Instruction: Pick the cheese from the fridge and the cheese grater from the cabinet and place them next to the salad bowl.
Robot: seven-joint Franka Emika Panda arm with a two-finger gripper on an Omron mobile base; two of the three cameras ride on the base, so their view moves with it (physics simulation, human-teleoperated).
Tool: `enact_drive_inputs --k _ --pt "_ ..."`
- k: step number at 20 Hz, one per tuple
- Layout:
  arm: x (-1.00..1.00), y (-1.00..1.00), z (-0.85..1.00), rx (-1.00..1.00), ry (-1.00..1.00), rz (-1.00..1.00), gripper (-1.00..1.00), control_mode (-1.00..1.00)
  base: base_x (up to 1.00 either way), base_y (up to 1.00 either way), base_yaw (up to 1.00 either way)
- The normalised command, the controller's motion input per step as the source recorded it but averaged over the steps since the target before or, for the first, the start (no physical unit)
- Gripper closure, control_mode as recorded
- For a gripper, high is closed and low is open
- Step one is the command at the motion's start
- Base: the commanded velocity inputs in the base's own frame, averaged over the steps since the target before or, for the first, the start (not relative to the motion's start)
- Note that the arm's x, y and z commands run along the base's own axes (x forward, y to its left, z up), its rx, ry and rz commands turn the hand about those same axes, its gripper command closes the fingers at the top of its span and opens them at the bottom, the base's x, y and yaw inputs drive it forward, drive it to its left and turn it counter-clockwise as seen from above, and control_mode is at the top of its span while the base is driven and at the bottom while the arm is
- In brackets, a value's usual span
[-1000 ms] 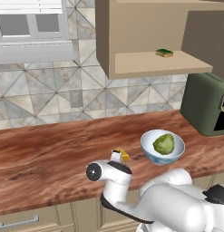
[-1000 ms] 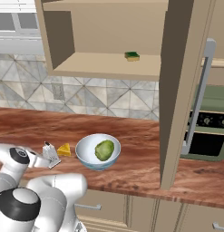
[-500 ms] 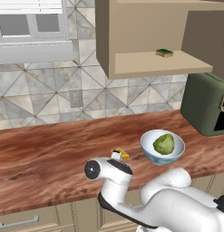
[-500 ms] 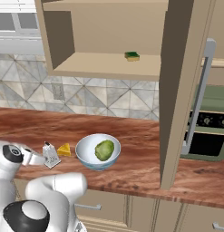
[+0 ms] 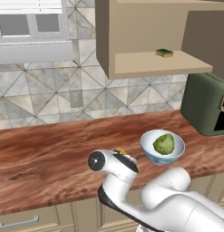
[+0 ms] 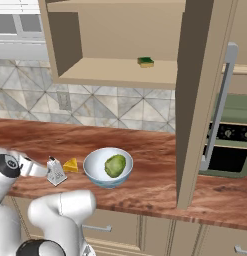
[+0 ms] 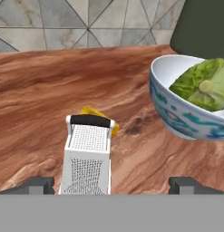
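Grater point(image 7: 87, 158) stands upright on the desk point(image 7: 36, 90), dark handle on top, right in front of my claw point(image 7: 111, 185). My claw is released, its two tips spread wide on either side of the grater's foot and touching nothing. In the hand view the grater sits near 6 o'clock, and the cheese point(image 7: 100, 116) peeks out just behind it at about 12 o'clock from the grater, a yellow wedge mostly hidden by the handle; I cannot tell if the two touch. The bowl point(image 7: 186, 113) with its lettuce ball point(image 7: 205, 86) lies at about 2 o'clock from the grater, near but apart.

From the right base view, grater point(image 6: 56, 171), cheese point(image 6: 71, 165) and bowl point(image 6: 108, 167) line up on the desk point(image 6: 155, 185), the cheese between the other two, the bowl at 3 o'clock from the grater.

From the left base view, the bowl point(image 5: 162, 147) rests on the desk, and a green-and-yellow sponge point(image 5: 164, 53) lies on the cabinet point(image 5: 149, 63) shelf at 12 o'clock above it.
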Motion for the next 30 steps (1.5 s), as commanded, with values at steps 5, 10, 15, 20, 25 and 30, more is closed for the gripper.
enact_drive_inputs --k 5,10,15,20,25,30 --pt "-0.21 -0.22 0.43 0.0 0.03 0.09 -1.0 -1.0 0.0 0.0 0.0" --pt "-0.11 -0.26 0.44 0.0 0.05 0.13 -1.0 -1.0 0.0 0.0 0.0" --pt "-0.01 -0.27 0.46 0.03 0.06 0.06 -1.0 -1.0 0.0 0.0 0.0" --pt "-0.08 -0.26 0.47 0.03 0.03 0.08 -1.0 -1.0 0.0 0.0 0.0" --pt "-0.13 -0.3 0.46 0.01 0.01 0.06 -1.0 -1.0 0.0 0.0 0.0" --pt "-0.17 -0.34 0.39 0.0 0.04 0.1 -1.0 -1.0 0.0 0.0 0.0"
